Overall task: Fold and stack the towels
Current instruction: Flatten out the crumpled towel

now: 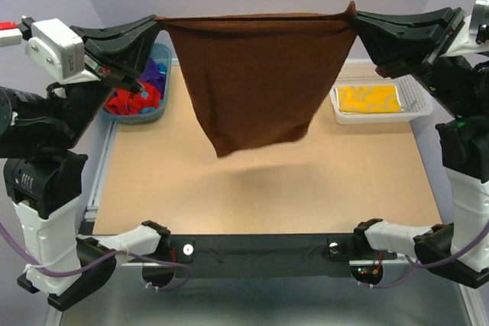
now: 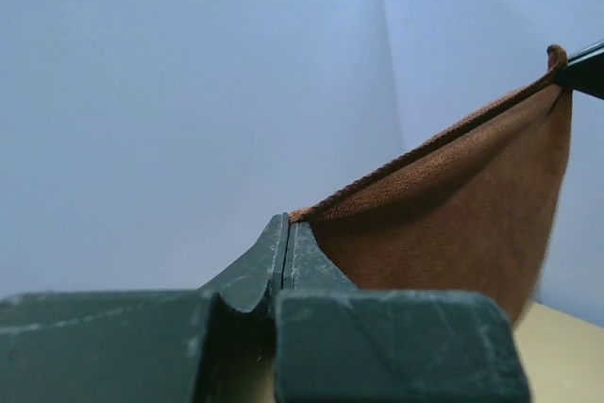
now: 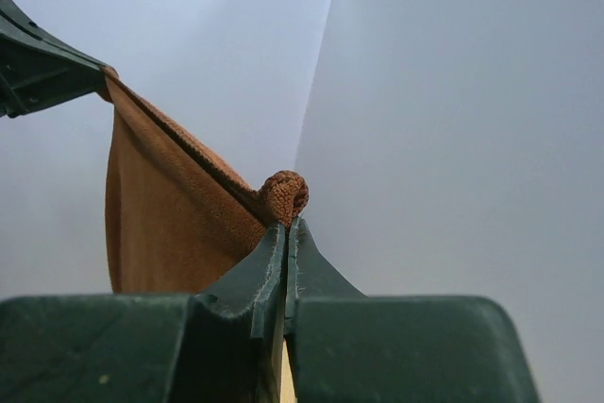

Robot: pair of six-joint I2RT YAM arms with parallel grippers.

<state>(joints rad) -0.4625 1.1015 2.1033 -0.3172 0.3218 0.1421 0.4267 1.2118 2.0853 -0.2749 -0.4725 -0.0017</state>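
A plain brown towel (image 1: 256,74) hangs stretched in the air above the table, held by its two top corners. My left gripper (image 1: 158,22) is shut on the left corner; in the left wrist view the brown towel (image 2: 453,214) runs away from the left gripper (image 2: 287,224) toward the other arm. My right gripper (image 1: 353,16) is shut on the right corner, where the brown towel (image 3: 179,214) bunches into a small roll above the right gripper (image 3: 286,224). A folded yellow towel (image 1: 369,98) lies in the white basket. Red and purple towels (image 1: 137,95) sit in the teal tub.
The teal tub (image 1: 162,55) stands at the back left of the tan table (image 1: 260,196). The white mesh basket (image 1: 416,101) stands at the back right. Both arm bases sit on the black bar (image 1: 260,253) at the near edge.
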